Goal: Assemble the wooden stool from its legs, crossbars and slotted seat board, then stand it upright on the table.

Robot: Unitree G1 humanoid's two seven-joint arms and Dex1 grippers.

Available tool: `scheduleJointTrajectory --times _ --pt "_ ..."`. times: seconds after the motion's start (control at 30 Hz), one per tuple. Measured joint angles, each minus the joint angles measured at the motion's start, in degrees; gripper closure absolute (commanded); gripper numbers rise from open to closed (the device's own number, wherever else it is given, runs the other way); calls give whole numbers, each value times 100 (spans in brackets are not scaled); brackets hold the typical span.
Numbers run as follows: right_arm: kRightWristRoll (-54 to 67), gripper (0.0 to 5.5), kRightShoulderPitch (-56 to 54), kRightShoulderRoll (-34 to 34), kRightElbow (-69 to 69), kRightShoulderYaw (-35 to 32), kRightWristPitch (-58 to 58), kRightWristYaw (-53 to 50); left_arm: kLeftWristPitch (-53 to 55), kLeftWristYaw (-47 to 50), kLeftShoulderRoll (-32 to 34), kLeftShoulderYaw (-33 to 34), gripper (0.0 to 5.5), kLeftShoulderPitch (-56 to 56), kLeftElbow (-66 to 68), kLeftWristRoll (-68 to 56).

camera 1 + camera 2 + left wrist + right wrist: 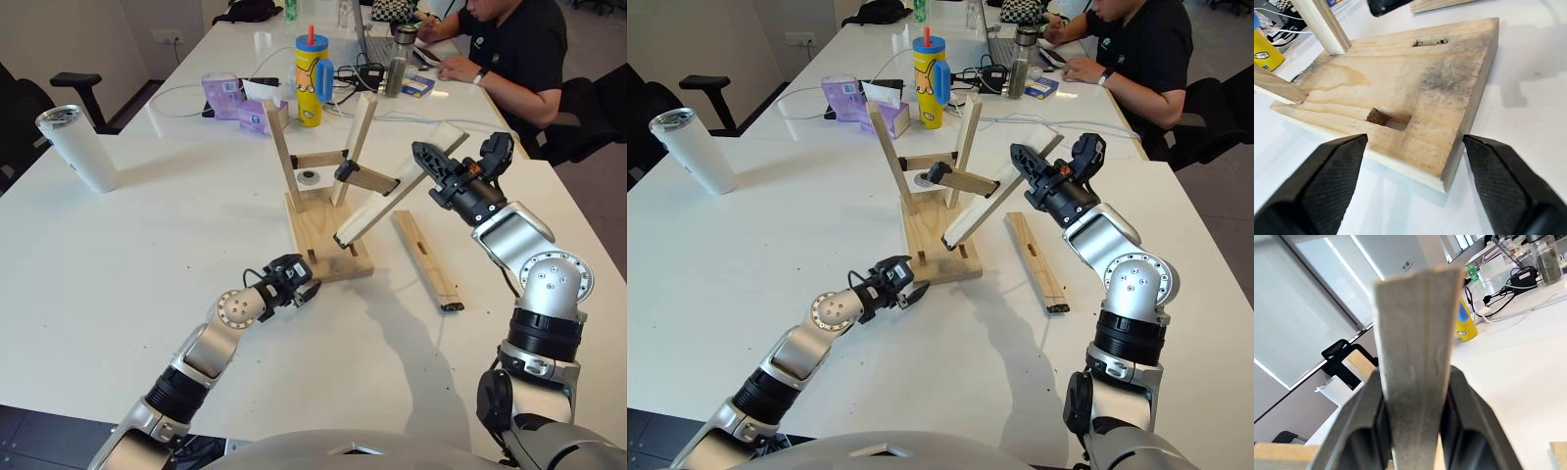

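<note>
The slotted seat board (328, 245) lies flat on the white table (118, 274). Two legs (281, 147) stand up from it, joined by a crossbar (318, 160); a second crossbar (370, 180) juts out from a third leg. My right gripper (443, 168) is shut on this wooden leg (392, 196), held tilted, its lower end just above the board. In the right wrist view this leg (1418, 357) sits tight between the fingers (1364, 426). My left gripper (300, 285) is open at the board's near corner; its fingers (1327, 181) flank the corner by a slot (1388, 117).
A loose wooden bar (426, 259) lies on the table right of the board. A white tumbler (78, 147) stands far left. A yellow cup (311, 78), a purple item (230, 98) and cables sit behind the stool. A person (509, 49) sits at the back right.
</note>
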Motion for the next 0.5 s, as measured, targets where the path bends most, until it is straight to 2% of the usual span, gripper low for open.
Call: scheduleJointTrajectory --times 0.23,0.5 --pt "-755 447 394 52 59 218 -467 94 0 85 -79 360 187 266 -392 -150" --pt "-1388 447 532 635 252 406 -1439 -167 75 40 -126 494 187 292 -677 -231"
